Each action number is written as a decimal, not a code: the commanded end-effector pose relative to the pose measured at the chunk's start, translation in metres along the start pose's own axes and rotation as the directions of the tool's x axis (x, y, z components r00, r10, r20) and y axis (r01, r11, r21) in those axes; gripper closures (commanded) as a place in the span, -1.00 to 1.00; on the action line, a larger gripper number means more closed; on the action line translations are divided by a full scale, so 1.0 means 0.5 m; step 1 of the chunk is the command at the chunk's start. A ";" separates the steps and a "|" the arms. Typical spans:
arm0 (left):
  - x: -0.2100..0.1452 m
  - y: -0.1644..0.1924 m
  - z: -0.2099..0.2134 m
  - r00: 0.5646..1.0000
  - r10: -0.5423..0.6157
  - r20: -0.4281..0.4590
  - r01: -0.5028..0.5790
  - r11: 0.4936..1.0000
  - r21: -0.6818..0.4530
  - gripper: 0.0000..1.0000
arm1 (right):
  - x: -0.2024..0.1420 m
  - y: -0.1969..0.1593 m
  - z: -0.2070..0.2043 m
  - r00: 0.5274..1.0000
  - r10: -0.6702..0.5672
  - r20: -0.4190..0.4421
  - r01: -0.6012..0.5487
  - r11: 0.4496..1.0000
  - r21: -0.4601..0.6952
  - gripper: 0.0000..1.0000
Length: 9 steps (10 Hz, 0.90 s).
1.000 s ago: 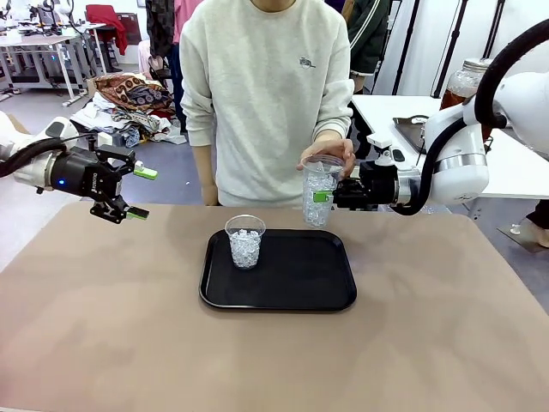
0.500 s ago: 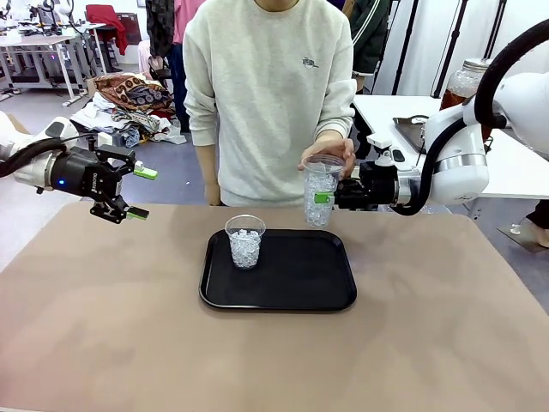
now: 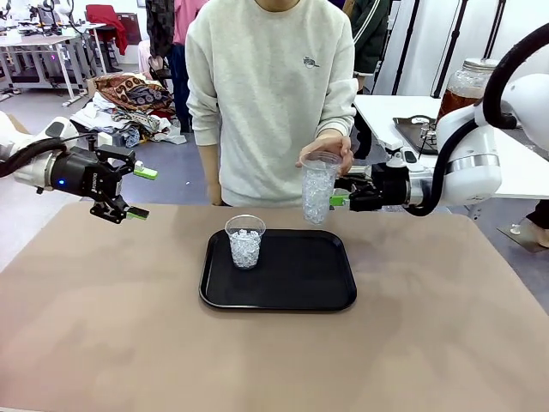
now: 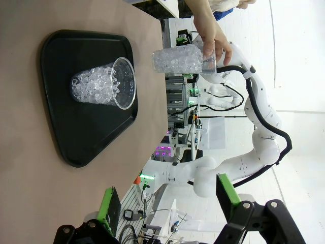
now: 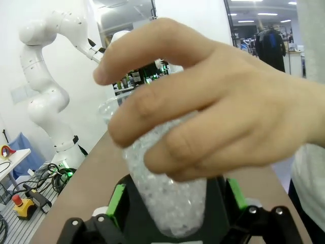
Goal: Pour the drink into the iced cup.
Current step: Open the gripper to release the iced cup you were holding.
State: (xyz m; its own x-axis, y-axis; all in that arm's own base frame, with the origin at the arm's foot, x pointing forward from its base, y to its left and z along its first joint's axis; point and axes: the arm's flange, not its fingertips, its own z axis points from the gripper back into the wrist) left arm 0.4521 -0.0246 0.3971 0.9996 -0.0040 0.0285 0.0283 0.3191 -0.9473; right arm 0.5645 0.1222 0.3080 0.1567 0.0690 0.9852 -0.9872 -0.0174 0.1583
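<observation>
Item under inspection: the drink, an amber-brown, tea-like liquid, translucent, sitting in a big round glass jar with a lid. The jar stands upright, long axis vertical, on a white side table at the far right, behind the right arm and partly masked by it. None of it has been poured yet.

The right gripper is the nearer one. The jar lies behind it and farther to the robot's right, well apart, and the fingers point the other way, toward the middle of the table. In the right wrist view its jaws are parted, green pads flanking the lower part of a tall iced cup without pressing it. The person's hand grips that cup by the rim and carries it (the hold appears to be the person's alone).

The left gripper hovers at the far left, fingers spread with nothing between them, much farther from the jar.

A short iced cup stands upright on the black tray. I cannot tell which cup is meant to receive the pour. In my judgement the right arm must turn back to reach the jar.
</observation>
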 end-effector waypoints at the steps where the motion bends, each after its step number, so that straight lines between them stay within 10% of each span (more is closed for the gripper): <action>1: 0.001 -0.002 0.001 1.000 0.007 0.000 -0.007 1.000 -0.003 -1.00 | -0.007 0.020 0.028 1.000 0.010 -0.008 -0.010 1.000 -0.025 -1.00; 9: 0.001 -0.002 0.001 1.000 0.007 0.000 -0.007 1.000 -0.003 -1.00 | -0.050 0.076 0.161 0.998 0.061 0.026 -0.060 0.996 -0.064 -1.00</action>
State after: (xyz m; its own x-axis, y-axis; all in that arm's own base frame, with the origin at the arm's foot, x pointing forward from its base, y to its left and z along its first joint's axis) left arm 0.4521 -0.0244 0.3971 0.9996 -0.0037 0.0284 0.0281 0.3191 -0.9473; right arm 0.5328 0.0392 0.2913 0.1207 0.0519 0.9913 -0.9917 0.0497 0.1182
